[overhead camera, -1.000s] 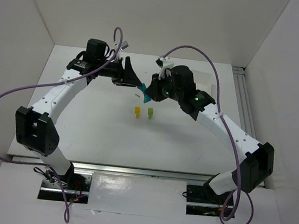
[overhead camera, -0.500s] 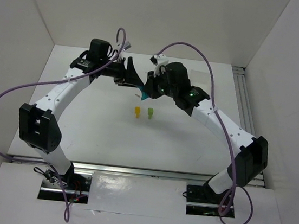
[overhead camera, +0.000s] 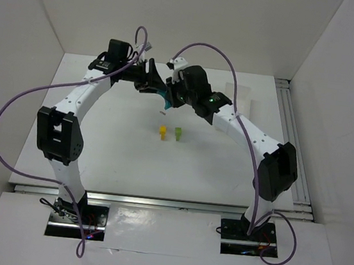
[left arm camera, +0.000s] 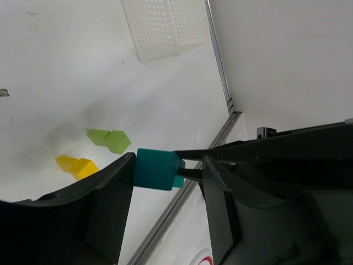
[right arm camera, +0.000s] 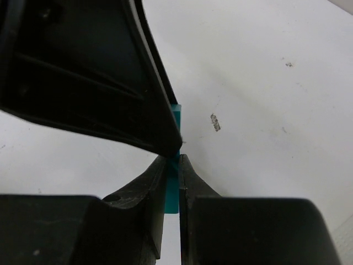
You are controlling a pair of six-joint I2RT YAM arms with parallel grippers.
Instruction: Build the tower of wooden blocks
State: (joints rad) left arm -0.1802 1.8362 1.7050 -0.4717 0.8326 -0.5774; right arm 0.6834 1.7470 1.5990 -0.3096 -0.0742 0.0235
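Observation:
The teal arch block (left arm camera: pixel 157 169) hangs in the air above the back of the table. My right gripper (right arm camera: pixel 173 160) is shut on its thin edge (right arm camera: pixel 175 193). My left gripper (left arm camera: pixel 168 165) is open and straddles the same block: one finger (left arm camera: pixel 110 204) touches its side, while the other finger (left arm camera: pixel 220 210) stands off with a gap. From above, the two grippers meet at the teal block (overhead camera: pixel 162 98). A yellow post (overhead camera: pixel 162 132) and a lime-green post (overhead camera: pixel 178 133) stand side by side on the table, nearer than the grippers, with nothing resting on them.
A white perforated tray (left arm camera: pixel 165 27) sits at the back right of the table. A metal rail (overhead camera: pixel 290 133) runs along the table's right edge. White walls close in the back and both sides. Purple cables loop over both arms.
The right gripper has carried the teal block left and toward the back, into the left gripper's jaws. The left arm shifted slightly and its jaws narrowed a little.

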